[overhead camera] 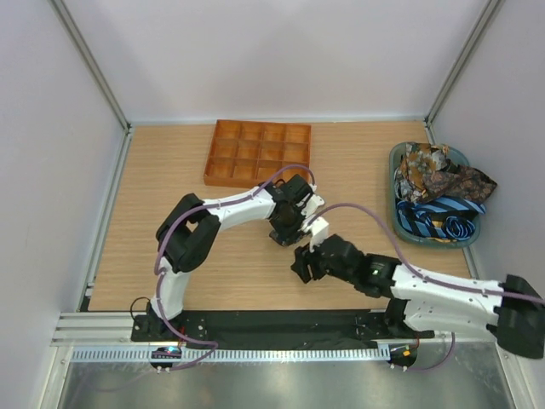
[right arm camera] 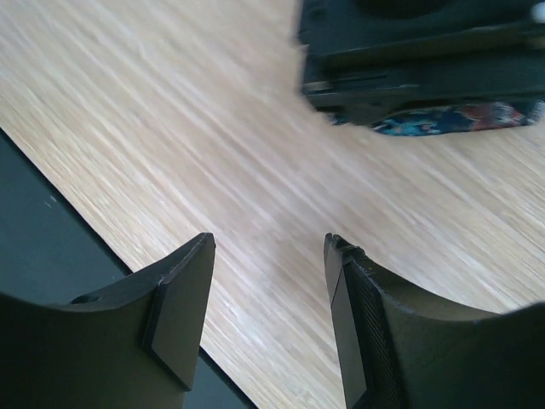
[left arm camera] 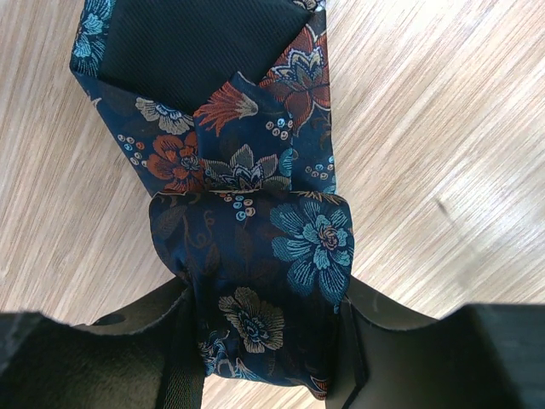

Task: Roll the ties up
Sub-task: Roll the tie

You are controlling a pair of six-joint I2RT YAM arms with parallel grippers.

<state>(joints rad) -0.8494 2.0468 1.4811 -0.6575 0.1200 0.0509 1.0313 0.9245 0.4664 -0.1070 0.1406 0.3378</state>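
The left pincer [left arm camera: 266,298] is pinching the rolled end of a floral tie [left arm camera: 247,128] on the middle of the counter [left arm camera: 443,128], while the right pincer [right arm camera: 268,256] is hovering spread and empty just beside it.

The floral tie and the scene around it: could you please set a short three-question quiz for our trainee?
1. True or false: the right gripper holds a tie.
2. Where do the other ties lie? A) in a drawer B) in the teal basket C) on a hanger
3. Fill in: the left gripper's fingers clamp the ___ part of the floral tie.
Key: 1 false, it is open and empty; 2 B; 3 rolled.
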